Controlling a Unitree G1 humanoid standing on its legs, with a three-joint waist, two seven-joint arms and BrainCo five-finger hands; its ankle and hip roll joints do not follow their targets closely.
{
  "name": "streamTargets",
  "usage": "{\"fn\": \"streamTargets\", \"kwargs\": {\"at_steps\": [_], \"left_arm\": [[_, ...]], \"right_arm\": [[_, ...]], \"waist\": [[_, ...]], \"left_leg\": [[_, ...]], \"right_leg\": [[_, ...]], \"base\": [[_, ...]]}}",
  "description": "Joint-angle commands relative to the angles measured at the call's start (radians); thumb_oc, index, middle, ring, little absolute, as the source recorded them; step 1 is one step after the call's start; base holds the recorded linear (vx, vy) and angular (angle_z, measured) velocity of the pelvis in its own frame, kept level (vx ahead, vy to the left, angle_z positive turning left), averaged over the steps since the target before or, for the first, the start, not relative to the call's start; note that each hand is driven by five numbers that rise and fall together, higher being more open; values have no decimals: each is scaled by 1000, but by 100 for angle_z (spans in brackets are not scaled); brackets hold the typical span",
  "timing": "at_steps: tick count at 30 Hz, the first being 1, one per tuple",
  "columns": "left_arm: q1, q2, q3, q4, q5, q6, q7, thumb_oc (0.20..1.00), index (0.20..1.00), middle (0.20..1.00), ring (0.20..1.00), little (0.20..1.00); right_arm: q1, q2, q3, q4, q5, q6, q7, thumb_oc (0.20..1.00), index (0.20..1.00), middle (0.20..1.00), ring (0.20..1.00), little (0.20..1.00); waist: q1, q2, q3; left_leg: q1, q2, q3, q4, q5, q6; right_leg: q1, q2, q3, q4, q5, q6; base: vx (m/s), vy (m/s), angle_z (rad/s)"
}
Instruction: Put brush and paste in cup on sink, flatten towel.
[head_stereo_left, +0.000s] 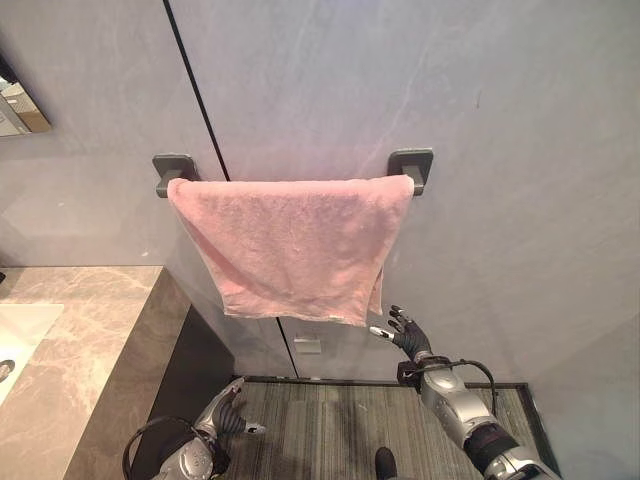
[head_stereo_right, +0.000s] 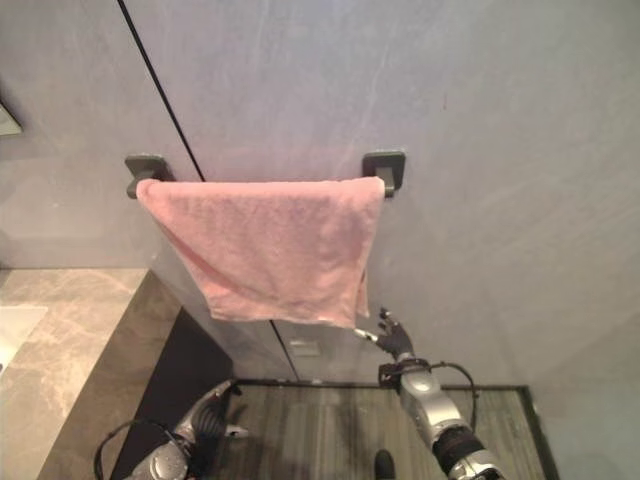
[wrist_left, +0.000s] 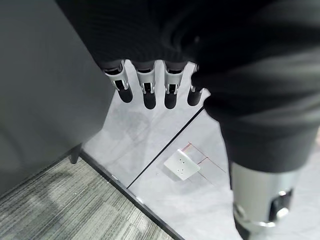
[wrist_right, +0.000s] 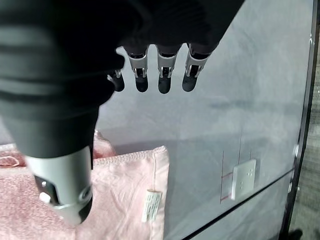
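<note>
I see the pink towel (head_stereo_left: 295, 245) draped over the wall rail (head_stereo_left: 411, 168); my right robot hand (head_stereo_left: 405, 333) hangs open just below it, my left robot hand (head_stereo_left: 228, 415) open near the floor.

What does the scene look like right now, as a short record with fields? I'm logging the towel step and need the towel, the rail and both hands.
towel: pink towel draped over the rail, lower edge slanting, wrinkled
rail: wall rail, dark brackets at left and right
right hand: right hand raised just below the towel's lower right corner, fingers relaxed, holding nothing
left hand: left hand low beside the counter, fingers relaxed, holding nothing
counter: marble counter to the left
wall socket: white wall socket below the towel
</note>
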Motion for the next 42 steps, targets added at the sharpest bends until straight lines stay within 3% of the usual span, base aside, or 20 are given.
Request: {"fn": "streamTargets", "kwargs": {"at_steps": [1, 24, 25, 30, 31, 32, 41, 42], "left_arm": [[-51, 52, -30, 10, 5, -10, 38, 1000, 1000, 1000, 1000, 1000], [-61, 41, -38, -4, 3, -11, 49, 1000, 1000, 1000, 1000, 1000], [-60, 40, -39, -7, 3, -10, 49, 1000, 1000, 1000, 1000, 1000], [-59, 41, -38, -10, 2, -10, 52, 1000, 1000, 1000, 1000, 1000], [-57, 40, -37, -12, 1, -9, 52, 1000, 1000, 1000, 1000, 1000], [-57, 40, -36, -13, 1, -8, 53, 1000, 1000, 1000, 1000, 1000], [-58, 36, -39, -11, -12, -5, 54, 1000, 1000, 1000, 1000, 1000], [-61, 35, -41, -8, -11, -4, 54, 1000, 1000, 1000, 1000, 1000]], "right_arm": [[-33, 28, -28, -43, -12, -46, -15, 1000, 1000, 1000, 1000, 1000], [-63, 47, -2, -116, 2, -78, -1, 1000, 1000, 1000, 1000, 1000], [-64, 49, 0, -113, 3, -76, -2, 827, 827, 827, 827, 827], [-63, 52, 2, -112, 0, -75, -6, 752, 752, 752, 752, 752], [-63, 53, 3, -111, -4, -74, -7, 636, 636, 636, 636, 636], [-62, 53, 3, -112, -4, -73, -8, 598, 598, 598, 598, 598], [-71, 62, 8, -106, -12, -74, -19, 514, 514, 514, 514, 514], [-74, 61, 8, -109, -14, -73, -22, 420, 420, 420, 420, 420]], "waist": [[5, -70, -8], [7, -69, -8], [8, -68, -9], [9, -66, -9], [10, -65, -10], [10, -64, -9], [18, -64, -12], [18, -65, -11]], "left_leg": [[-57, 33, -16, 8, 38, -20], [-56, 32, -22, 8, 37, -17], [-56, 32, -23, 8, 36, -17], [-58, 32, -25, 8, 37, -17], [-57, 32, -26, 8, 37, -17], [-57, 31, -27, 8, 37, -17], [-59, 29, -35, 8, 38, -16], [-59, 29, -37, 8, 38, -15]], "right_leg": [[12, -130, 23, 7, -28, 94], [22, -133, 15, 7, -35, 93], [23, -133, 14, 7, -34, 93], [25, -134, 11, 7, -36, 92], [26, -135, 10, 7, -37, 92], [27, -135, 10, 7, -37, 92], [30, -135, 0, 7, -36, 91], [31, -135, 0, 7, -36, 90]], "base": [[0, 0, 0], [1, 0, 1], [0, 0, 0], [0, 0, 0], [0, 0, 0], [-2, 4, 5], [-7, 2, 3], [0, 0, 0]]}}
